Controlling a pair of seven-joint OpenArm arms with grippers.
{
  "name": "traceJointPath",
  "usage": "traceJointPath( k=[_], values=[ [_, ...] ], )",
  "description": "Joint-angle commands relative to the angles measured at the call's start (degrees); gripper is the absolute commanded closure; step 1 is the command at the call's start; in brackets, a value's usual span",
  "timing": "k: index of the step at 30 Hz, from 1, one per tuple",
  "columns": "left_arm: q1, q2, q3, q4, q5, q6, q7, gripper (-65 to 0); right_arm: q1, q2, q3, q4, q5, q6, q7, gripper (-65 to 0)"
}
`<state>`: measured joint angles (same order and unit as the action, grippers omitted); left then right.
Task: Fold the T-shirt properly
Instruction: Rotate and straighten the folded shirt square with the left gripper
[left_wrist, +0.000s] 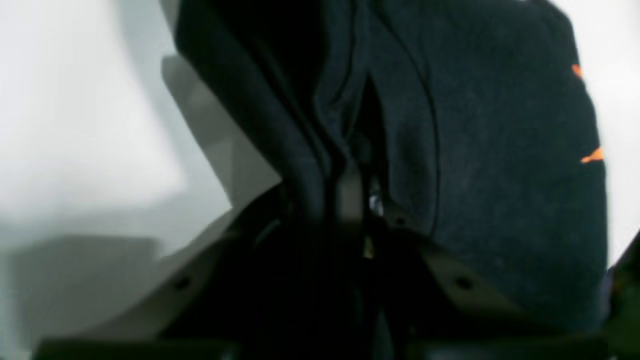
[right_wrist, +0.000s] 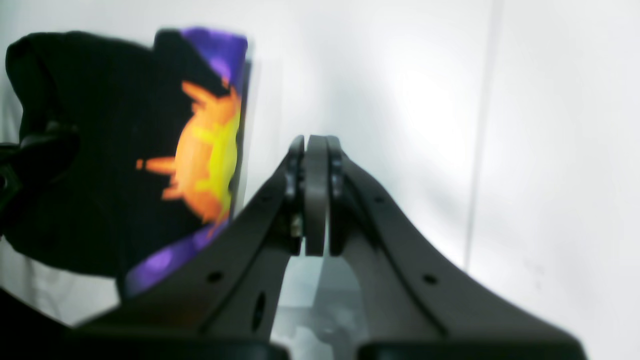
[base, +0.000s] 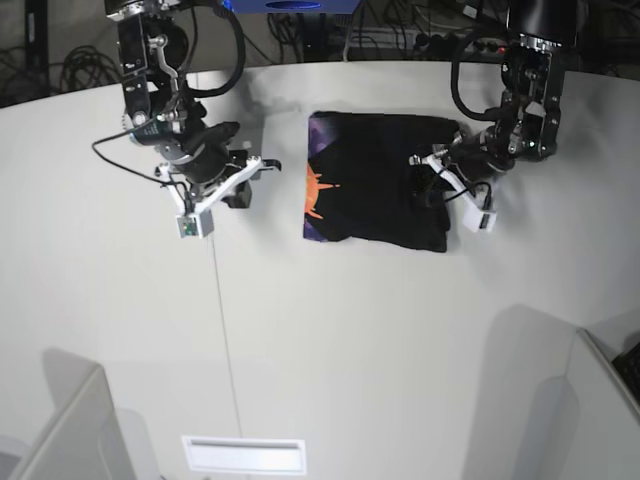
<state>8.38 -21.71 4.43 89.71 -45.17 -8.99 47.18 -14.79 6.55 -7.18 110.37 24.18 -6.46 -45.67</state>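
Left wrist view: the left gripper (left_wrist: 350, 210) pinches bunched black folds of the T-shirt (left_wrist: 490, 175). Right wrist view: the right gripper (right_wrist: 315, 195) has its fingers pressed together on nothing, the shirt at ten o'clock. Base view: the shirt lies partly folded on the table (base: 330, 340); the final folds seem to remain.

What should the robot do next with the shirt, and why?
Probably the left gripper should draw its pinched edge across toward the print and lay it down, since the T-shirt lies partly folded and the right gripper is shut, empty, beside it.
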Motion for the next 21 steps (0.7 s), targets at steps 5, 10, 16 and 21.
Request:
traceJointPath(
  k=[5, 10, 16, 21],
  values=[
    [-3.50, -1.45, 6.26, 0.27, 5.83, 0.07, 0.78, 0.0, -1.17, -0.17, 3.97, 1.24, 0.39, 0.44, 1.23, 0.0],
    [-7.81, -2.68, 12.41, 0.27, 10.13, -0.02, 0.78, 0.0, -2.75, -0.26, 6.87, 1.24, 0.39, 0.44, 1.23, 0.0],
    [-13.52, -4.79, 22.26, 0.62, 17.17, -0.10, 0.78, 0.0, -5.48, -0.35, 10.30, 2.91, 0.39, 0.44, 1.23, 0.0],
    [-17.22, -5.14, 28.32, 0.27, 20.86, -0.10, 0.69, 0.0, -7.32, -0.44, 12.59, 3.00, 0.39, 0.44, 1.23, 0.0]
  ],
)
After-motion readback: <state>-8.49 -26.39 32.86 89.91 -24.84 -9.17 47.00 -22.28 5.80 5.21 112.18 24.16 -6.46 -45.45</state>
